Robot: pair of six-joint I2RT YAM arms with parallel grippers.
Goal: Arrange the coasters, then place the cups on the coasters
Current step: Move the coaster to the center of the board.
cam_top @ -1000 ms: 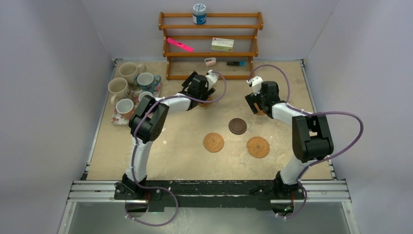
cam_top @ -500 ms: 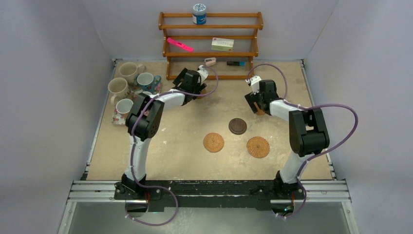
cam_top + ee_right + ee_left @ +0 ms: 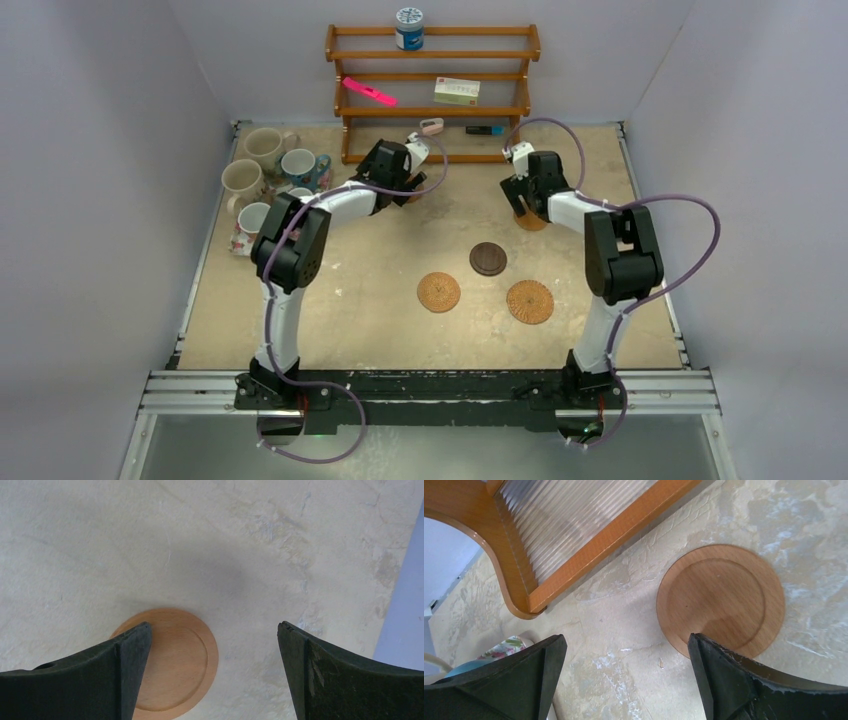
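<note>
Two woven tan coasters [image 3: 439,292] [image 3: 530,301] and a dark brown coaster [image 3: 488,258] lie mid-table. My left gripper [image 3: 402,180] [image 3: 624,640] hangs open by the rack's foot. A smooth wooden coaster [image 3: 721,600] lies flat on the table, its near edge under the right fingertip [image 3: 711,665]. My right gripper [image 3: 524,198] [image 3: 214,626] is open above another wooden coaster [image 3: 175,665] [image 3: 533,222], which its left finger [image 3: 125,665] partly covers. The cups [image 3: 263,147] [image 3: 299,167] [image 3: 242,181] [image 3: 256,219] stand grouped at the far left.
A wooden rack [image 3: 432,95] [image 3: 589,545] stands at the back with a blue-and-white canister [image 3: 408,28] on top and small items on its shelves. A floral mat [image 3: 240,243] lies under the cups. White walls enclose the table on three sides.
The left gripper has swung back and left toward the rack's foot. The right gripper has moved back, baring the edge of the coaster below it. Both stay open.
</note>
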